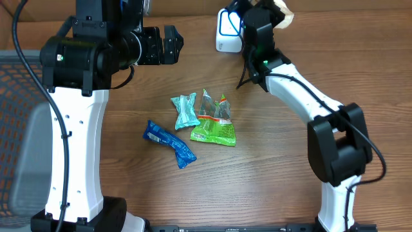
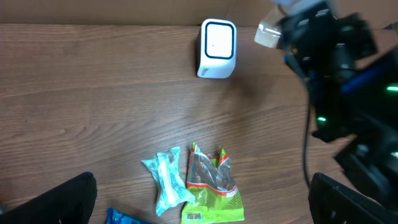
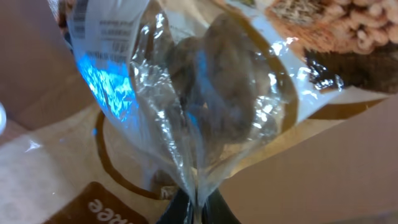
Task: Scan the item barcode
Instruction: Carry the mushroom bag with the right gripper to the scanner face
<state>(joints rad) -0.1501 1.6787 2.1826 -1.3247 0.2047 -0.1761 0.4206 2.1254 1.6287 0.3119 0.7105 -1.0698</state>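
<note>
My right gripper (image 3: 196, 210) is shut on the bottom seam of a clear and tan snack packet (image 3: 205, 106), which fills the right wrist view. Blue light glints on the packet's film below a white printed label (image 3: 99, 25). From overhead, the right gripper (image 1: 265, 14) holds the packet (image 1: 283, 13) at the table's far edge, just right of the white scanner (image 1: 226, 33). The scanner (image 2: 217, 48) stands upright with its blue-rimmed window. My left gripper (image 1: 172, 44) hangs open and empty left of the scanner, well above the table.
Three packets lie mid-table: a teal one (image 1: 185, 111), a green one (image 1: 215, 122) and a blue one (image 1: 170, 143). The left wrist view shows the teal (image 2: 166, 180) and green (image 2: 211, 186) packets between my left fingers (image 2: 59, 202), far below them.
</note>
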